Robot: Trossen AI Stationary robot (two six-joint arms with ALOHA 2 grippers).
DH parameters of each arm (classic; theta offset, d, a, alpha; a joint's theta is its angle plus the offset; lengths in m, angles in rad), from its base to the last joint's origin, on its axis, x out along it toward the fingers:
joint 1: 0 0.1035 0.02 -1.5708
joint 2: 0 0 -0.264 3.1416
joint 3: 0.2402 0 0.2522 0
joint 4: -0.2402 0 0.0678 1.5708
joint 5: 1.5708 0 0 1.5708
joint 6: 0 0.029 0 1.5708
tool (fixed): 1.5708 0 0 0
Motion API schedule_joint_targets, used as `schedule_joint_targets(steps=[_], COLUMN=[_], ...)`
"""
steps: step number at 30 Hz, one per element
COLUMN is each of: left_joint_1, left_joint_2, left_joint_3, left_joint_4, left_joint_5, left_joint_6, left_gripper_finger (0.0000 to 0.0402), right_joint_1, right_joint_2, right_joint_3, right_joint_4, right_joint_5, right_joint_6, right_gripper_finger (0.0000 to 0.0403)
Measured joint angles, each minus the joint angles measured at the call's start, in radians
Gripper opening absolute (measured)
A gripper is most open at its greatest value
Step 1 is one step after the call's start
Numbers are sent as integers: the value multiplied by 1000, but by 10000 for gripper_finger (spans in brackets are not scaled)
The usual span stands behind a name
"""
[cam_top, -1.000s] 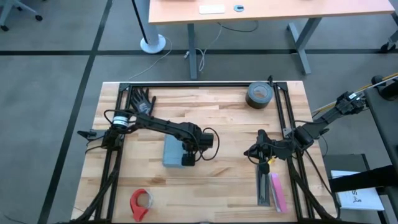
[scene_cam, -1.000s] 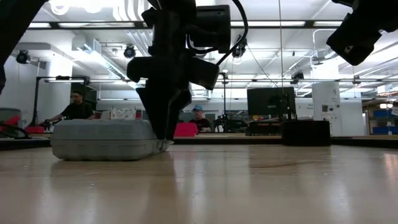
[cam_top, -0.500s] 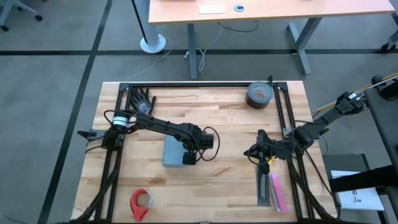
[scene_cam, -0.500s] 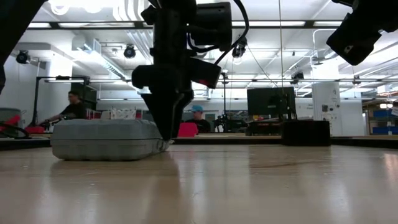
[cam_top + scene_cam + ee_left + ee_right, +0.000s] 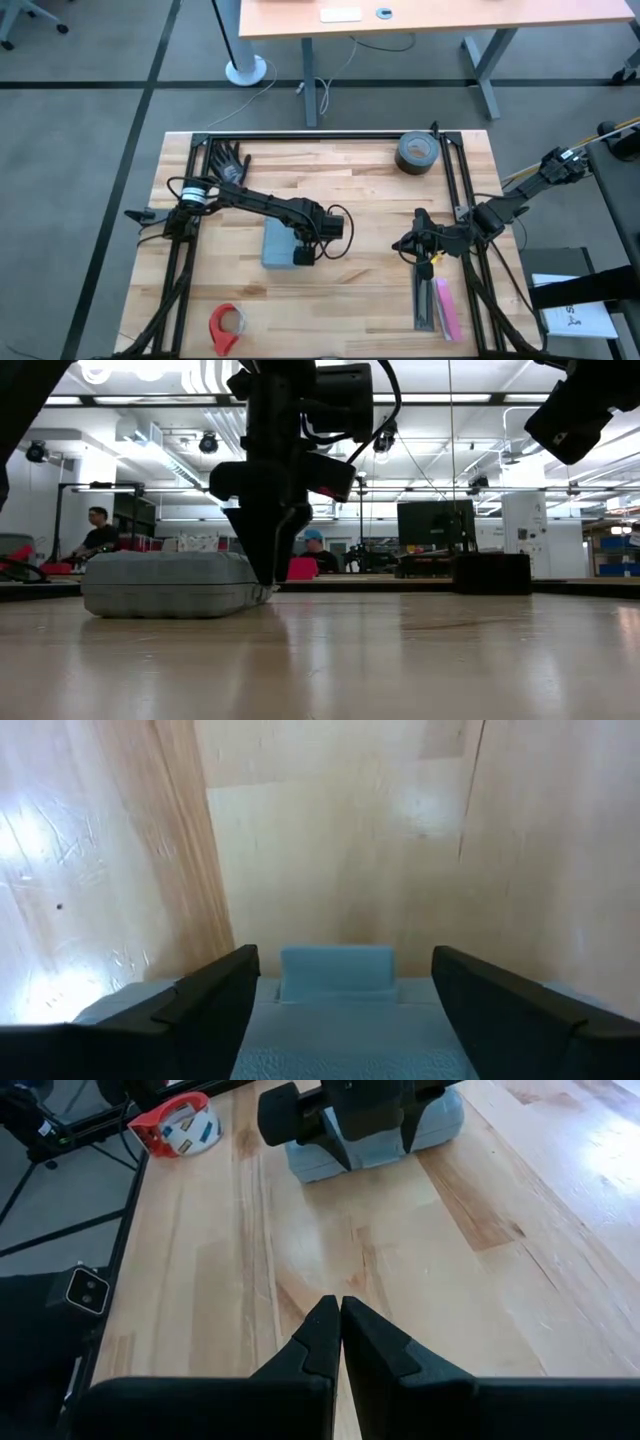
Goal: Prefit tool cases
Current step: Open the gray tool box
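Observation:
The blue-grey tool case (image 5: 275, 243) lies flat and closed on the wooden table, left of centre. It also shows in the low view (image 5: 165, 585). My left gripper (image 5: 303, 254) points straight down at the case's right edge, open. In the left wrist view its two fingers (image 5: 210, 995) stand on either side of the case's small handle bump (image 5: 335, 970), with a gap on both sides. My right gripper (image 5: 340, 1305) hangs shut above bare table right of centre (image 5: 405, 245), with nothing in it. My left gripper comes down from above at the case's right edge (image 5: 262, 588), its fingers astride the handle bump and apart from it. Whether the fingertips touch the case's edge or the table, I cannot tell. The case lies flat on the table.
A dark tape roll (image 5: 418, 152) sits at the far right and a black glove (image 5: 228, 162) at the far left. A red tape dispenser (image 5: 227, 326) lies at the near left. Black and pink bars (image 5: 438, 305) lie at the near right. Black frame rails (image 5: 320, 136) border the table.

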Motion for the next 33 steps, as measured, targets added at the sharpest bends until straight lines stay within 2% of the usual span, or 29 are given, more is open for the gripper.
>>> schedule_joint_targets(steps=[7, 23, 33], left_joint_1=[7, 7, 7], left_joint_2=[0, 1, 1], left_joint_3=[-5, -41, -61], left_joint_4=[5, -30, -56], left_joint_5=[0, 2, 2], left_joint_6=[13, -2, 36], left_gripper_finger=[319, 278, 284], right_joint_1=[0, 0, 0], right_joint_2=[0, 0, 0], right_joint_3=[1, 1, 1], right_joint_4=[26, 37, 38], right_joint_5=[0, 0, 0], right_joint_6=[-14, -19, -26], right_gripper_finger=[0, 0, 0])
